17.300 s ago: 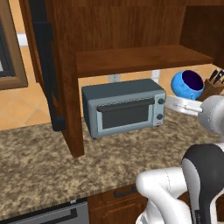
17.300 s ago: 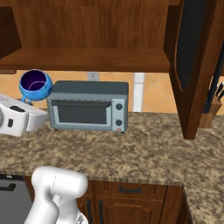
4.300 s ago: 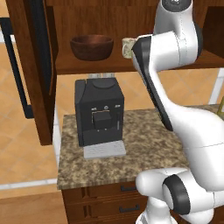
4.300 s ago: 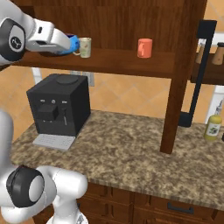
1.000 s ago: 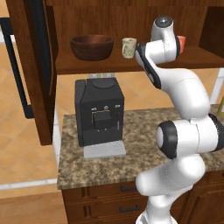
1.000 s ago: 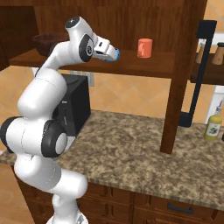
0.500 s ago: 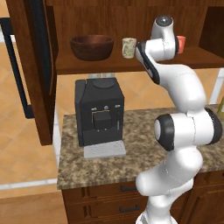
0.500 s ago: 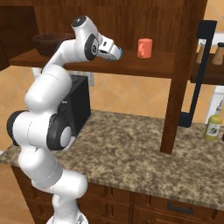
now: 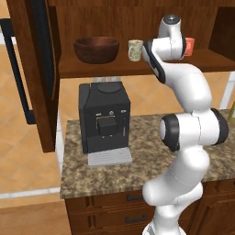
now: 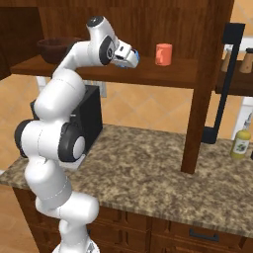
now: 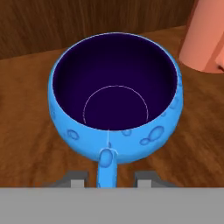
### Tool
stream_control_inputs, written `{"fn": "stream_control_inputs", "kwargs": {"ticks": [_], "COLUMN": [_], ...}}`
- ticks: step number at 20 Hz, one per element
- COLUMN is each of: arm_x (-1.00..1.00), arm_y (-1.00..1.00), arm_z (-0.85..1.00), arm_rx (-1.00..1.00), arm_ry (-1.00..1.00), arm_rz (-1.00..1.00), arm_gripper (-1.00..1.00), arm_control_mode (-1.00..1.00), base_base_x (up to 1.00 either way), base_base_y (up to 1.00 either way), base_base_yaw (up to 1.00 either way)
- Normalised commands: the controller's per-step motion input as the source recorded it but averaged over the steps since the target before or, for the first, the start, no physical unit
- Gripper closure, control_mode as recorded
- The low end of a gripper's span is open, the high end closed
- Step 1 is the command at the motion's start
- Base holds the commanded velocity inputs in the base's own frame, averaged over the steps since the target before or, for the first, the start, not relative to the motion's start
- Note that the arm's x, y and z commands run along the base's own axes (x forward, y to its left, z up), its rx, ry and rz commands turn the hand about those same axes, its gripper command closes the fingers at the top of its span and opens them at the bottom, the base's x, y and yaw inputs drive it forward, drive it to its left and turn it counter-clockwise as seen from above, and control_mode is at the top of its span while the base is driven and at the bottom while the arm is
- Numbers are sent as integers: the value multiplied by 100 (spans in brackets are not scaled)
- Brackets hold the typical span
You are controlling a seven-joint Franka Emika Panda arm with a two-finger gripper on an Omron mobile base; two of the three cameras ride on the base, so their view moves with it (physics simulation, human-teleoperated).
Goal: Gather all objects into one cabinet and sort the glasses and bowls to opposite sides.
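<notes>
The blue mug (image 11: pixel 114 98) at the centre of the hand view looked glossy, its outside pitted with small dimples and its purple inside smooth. The shelf (image 11: pixel 26 131) under it was brown grained wood, while the coral-orange cup (image 11: pixel 205 37) at upper right looked matt and smooth. In the left base view, the wooden bowl (image 9: pixel 96 48) showed dark wood, the counter (image 9: pixel 137 158) speckled granite.

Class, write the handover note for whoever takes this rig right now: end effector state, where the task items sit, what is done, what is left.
End effector: over the cabinet shelf, blue mug before its fingertips; grip cannot be confirmed.
On that shelf: wooden bowl far left, cream mug beside it, coral cup to the right, next to the blue mug.
Done: all four in one cabinet.
Left: no sorting; the bowl is left of all the cups.
</notes>
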Motion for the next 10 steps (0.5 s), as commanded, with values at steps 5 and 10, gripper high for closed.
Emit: {"fn": "stream_control_inputs", "kwargs": {"ticks": [5, 10], "arm_x": [21, 12], "arm_y": [-12, -2], "arm_z": [-53, -38], "arm_rx": [5, 2], "arm_ry": [7, 3], "arm_rz": [0, 0], "arm_gripper": [-100, -100], "arm_control_mode": [-100, -100], "base_base_x": [0, 0], "base_base_y": [0, 0], "base_base_yaw": [0, 0]}}
